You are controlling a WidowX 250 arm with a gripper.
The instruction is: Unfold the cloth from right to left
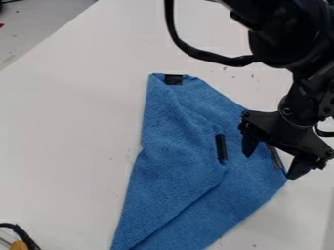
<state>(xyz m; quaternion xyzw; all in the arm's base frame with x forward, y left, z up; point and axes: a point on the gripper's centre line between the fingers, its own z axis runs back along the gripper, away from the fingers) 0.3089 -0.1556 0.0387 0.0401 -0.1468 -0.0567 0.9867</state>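
My gripper (270, 165) is open over the right part of the blue cloth (176, 161), its two fingers spread apart. One finger is above the blue fabric and the other is by the cloth's right corner; contact cannot be told. A folded layer lies over the left and middle of the cloth, its edge running diagonally down to the lower left. Black strips mark the cloth at its top corner, near the folded layer's right tip, and at the right edge, where one is partly between the fingers.
The white table (65, 136) surrounds the cloth, with small dark specks scattered on it. A black cable (25, 235) and a yellow-orange item (18, 245) are at the lower left corner. A loop of the arm's own cable hangs near the top. The table's edge runs diagonally at upper left.
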